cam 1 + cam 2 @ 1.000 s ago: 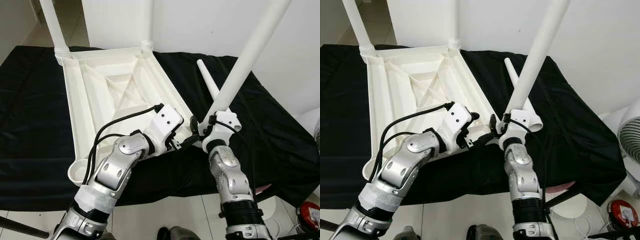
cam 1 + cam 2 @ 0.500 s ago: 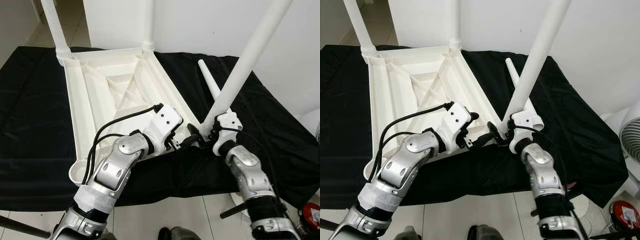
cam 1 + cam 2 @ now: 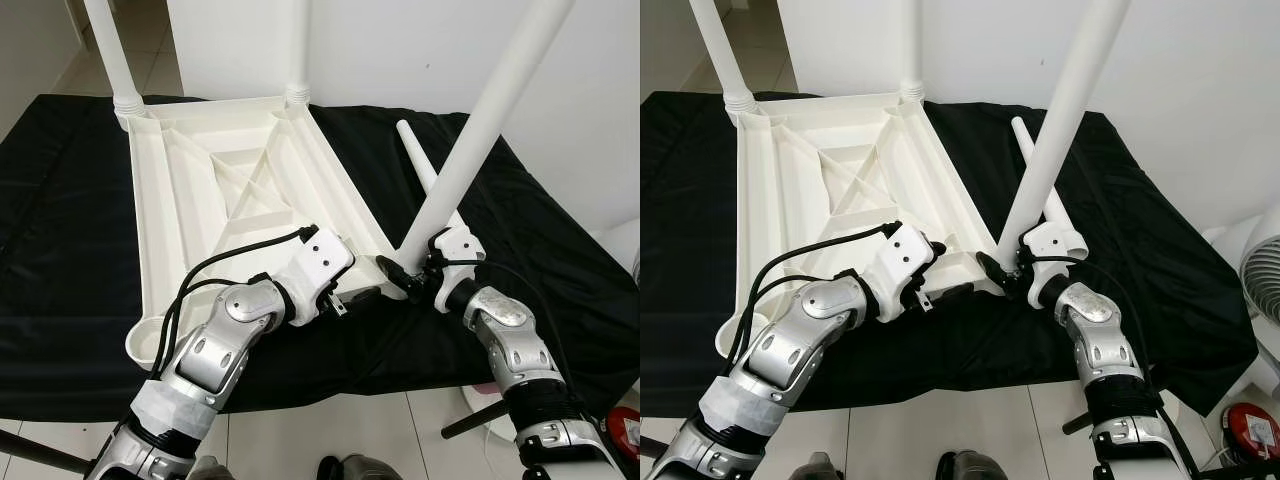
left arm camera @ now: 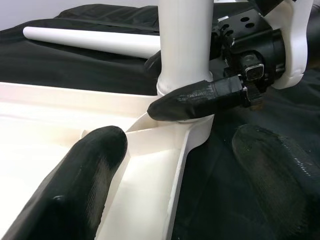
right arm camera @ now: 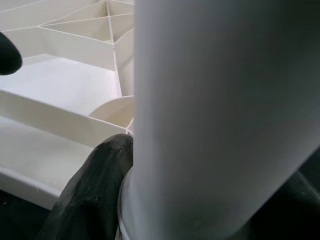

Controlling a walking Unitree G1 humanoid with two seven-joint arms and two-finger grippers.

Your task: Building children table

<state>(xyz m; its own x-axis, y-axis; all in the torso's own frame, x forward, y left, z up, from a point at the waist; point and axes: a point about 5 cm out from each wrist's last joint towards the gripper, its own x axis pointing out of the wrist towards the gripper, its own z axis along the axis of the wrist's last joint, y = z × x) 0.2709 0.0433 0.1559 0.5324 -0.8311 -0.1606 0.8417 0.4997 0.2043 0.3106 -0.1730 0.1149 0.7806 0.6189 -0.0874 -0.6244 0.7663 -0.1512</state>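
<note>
A white plastic table (image 3: 146, 220) lies upside down on a black cloth. Two white legs (image 3: 104, 48) stand in its far corners. My right gripper (image 3: 405, 276) is shut on the base of a third leg (image 3: 480, 130), which leans up and to the right from the near right corner socket (image 4: 192, 131). One black finger (image 4: 200, 100) wraps across the front of that base. My left gripper (image 3: 358, 297) is open and straddles the table's near rim beside that corner, one finger (image 4: 92, 175) inside and the other over the cloth. A fourth leg (image 3: 416, 160) lies loose on the cloth.
The near left corner socket (image 3: 142, 346) holds no leg. The black cloth (image 3: 560, 280) drops off at the front edge onto white floor tiles. A fan (image 3: 1265, 270) and a red object (image 3: 1250, 426) stand on the floor at the right. A white wall is behind.
My right forearm has swung out to the right and lowered while keeping hold of the leg. My left gripper has dropped lower onto the near rim by the corner.
</note>
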